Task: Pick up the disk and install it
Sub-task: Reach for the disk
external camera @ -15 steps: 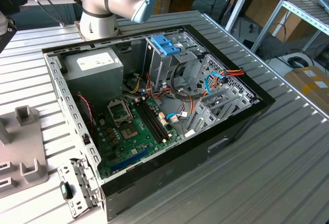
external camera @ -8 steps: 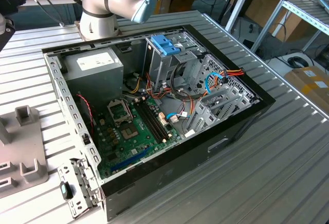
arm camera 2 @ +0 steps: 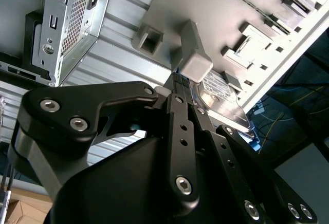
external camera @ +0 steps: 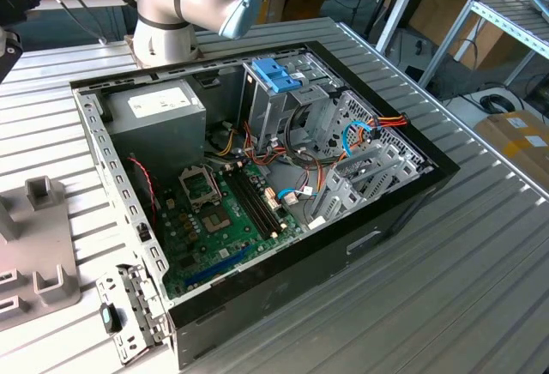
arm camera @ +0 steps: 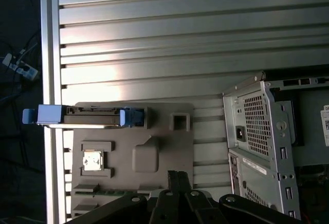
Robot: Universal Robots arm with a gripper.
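Not far along. The disk (arm camera: 82, 116) is not picked up yet & not in the PC. It stands on its thin edge in a slot at one end of the grey tray (arm camera: 154, 126), w/ blue bits at both ends. The tray sits on the metal table (arm camera: 154, 29), so the disk is outside the PC case (external camera: 343, 250) & well apart from it. In the first wrist view the gripper (arm camera: 177, 176) hangs over the tray, near the disk but not touching it. Its jaws look pressed together w/ nothing between them. So both jobs are left, I think: the pick-up & the install. Now what's in what. The tray holds the disk, plus a small square chip (arm camera: 92, 161) in its own little pocket. The PC case lies on its side w/ the lid off. Inside is a big grey box (external camera: 159, 108) w/ a white sticker in one corner. There's also a green board (external camera: 227, 220) flat on the bottom & lots of coloured wires (external camera: 360, 129). A blue latch (external camera: 276, 74) sits on top of a silver cage (external camera: 283, 112). My guess is the disk's spot is by that cage, but I can't tell for sure.
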